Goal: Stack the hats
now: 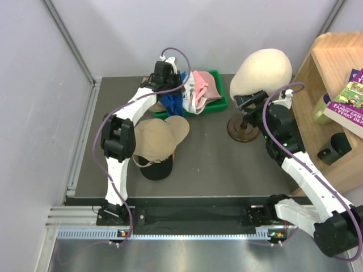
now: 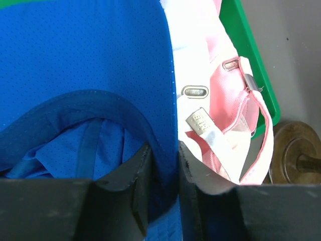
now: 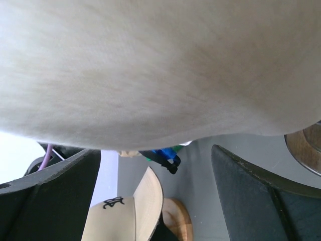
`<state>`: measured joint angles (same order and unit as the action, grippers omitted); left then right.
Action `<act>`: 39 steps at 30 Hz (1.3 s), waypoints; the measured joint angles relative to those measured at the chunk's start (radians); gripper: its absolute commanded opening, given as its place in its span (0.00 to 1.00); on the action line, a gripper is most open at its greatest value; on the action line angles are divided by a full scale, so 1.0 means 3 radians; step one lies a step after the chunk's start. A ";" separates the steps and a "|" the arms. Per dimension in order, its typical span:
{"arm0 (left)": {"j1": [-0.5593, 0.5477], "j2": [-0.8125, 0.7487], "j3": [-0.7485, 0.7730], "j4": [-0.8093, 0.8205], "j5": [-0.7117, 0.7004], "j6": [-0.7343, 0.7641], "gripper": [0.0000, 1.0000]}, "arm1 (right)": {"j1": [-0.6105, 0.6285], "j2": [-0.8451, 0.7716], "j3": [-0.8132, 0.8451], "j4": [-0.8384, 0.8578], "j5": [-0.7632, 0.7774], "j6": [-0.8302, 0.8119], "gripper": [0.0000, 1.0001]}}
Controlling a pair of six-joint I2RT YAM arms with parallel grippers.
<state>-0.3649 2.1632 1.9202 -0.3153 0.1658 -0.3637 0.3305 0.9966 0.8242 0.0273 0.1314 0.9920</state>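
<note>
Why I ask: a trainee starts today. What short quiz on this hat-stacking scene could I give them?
1. True or false: the right gripper is holding a cap.
2. Which cap does the left gripper pinch? A) pink B) blue C) black
3. Fill in: on the table, the tan cap lies on top of the ___ cap.

Key
1. False: its jaws stand wide open, close under the foam head.
2. B: the blue cap, in the wrist view.
3. The black cap.
</note>
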 measured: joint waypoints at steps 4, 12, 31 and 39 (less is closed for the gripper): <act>-0.0009 -0.0043 0.0000 -0.0008 -0.0056 0.0011 0.23 | 0.0000 -0.0085 -0.0001 -0.0008 0.0037 0.0000 0.90; -0.0014 -0.0308 -0.0031 -0.0023 -0.0156 0.0086 0.00 | 0.0000 -0.0137 -0.0001 -0.0022 0.0081 -0.0001 0.90; -0.0015 -0.0893 0.0268 0.0065 0.0284 -0.0017 0.00 | 0.0000 -0.0881 0.0008 -0.0684 0.0547 -0.0469 0.91; -0.0015 -0.1466 0.0314 0.0079 0.1109 -0.0156 0.00 | 0.0000 -0.1231 0.0343 -0.1071 0.0659 -0.1099 0.92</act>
<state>-0.3695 1.7233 2.0144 -0.2916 0.4984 -0.4107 0.3305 0.6273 0.9272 -0.2939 0.3290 0.6624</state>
